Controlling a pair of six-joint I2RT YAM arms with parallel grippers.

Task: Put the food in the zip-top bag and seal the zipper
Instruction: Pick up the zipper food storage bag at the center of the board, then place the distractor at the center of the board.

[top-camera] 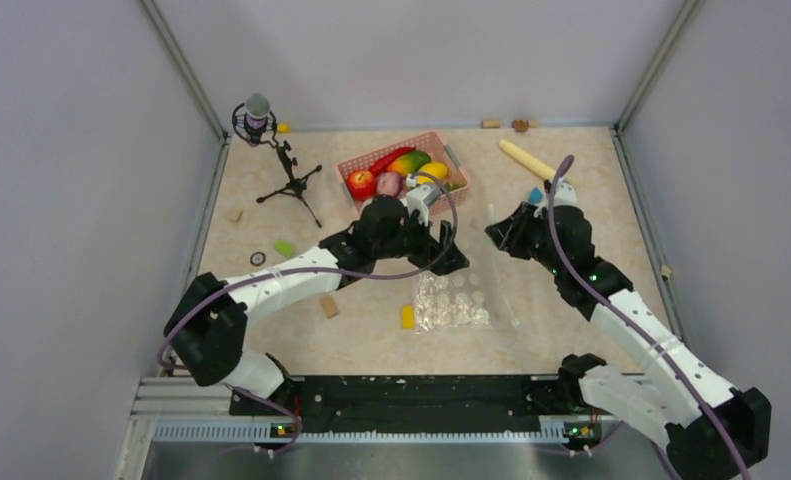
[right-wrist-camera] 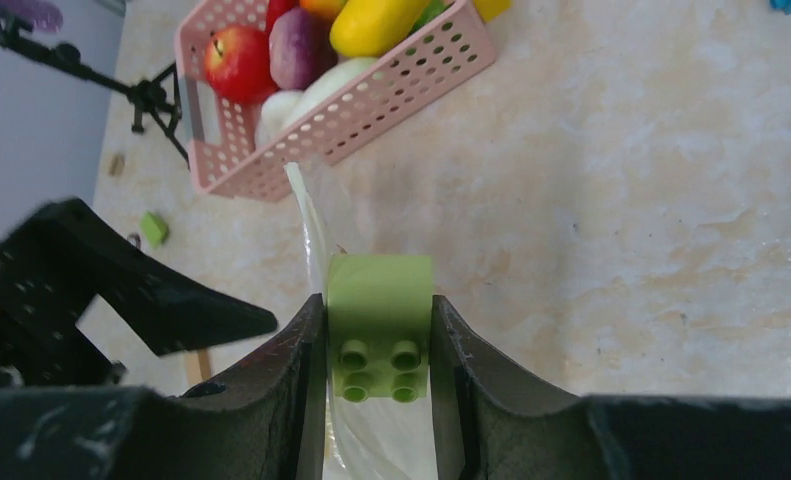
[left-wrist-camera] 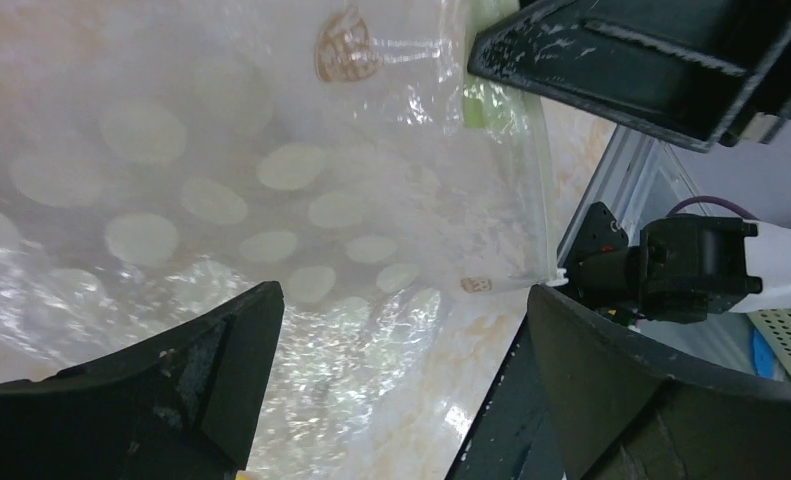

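The clear zip-top bag (top-camera: 453, 298) with pale round dots hangs from my right gripper; it fills the left wrist view (left-wrist-camera: 271, 200). Its zipper edge (top-camera: 501, 270) runs along the right side. My right gripper (top-camera: 498, 232) is shut on a light green studded block (right-wrist-camera: 381, 300), with the bag's mouth strip (right-wrist-camera: 311, 230) pinched beside it. My left gripper (top-camera: 449, 256) hangs open and empty just above the bag (left-wrist-camera: 403, 295). The food sits in the pink basket (top-camera: 449, 150): red apple (top-camera: 361, 182), purple onion (top-camera: 389, 184), mangoes (top-camera: 411, 162), red chili (top-camera: 391, 157).
A microphone on a tripod (top-camera: 261, 120) stands at the back left. Loose blocks lie around: yellow (top-camera: 408, 316), tan (top-camera: 329, 306), green (top-camera: 285, 247). A tan rod (top-camera: 526, 160) and a blue piece (top-camera: 536, 195) lie at the back right.
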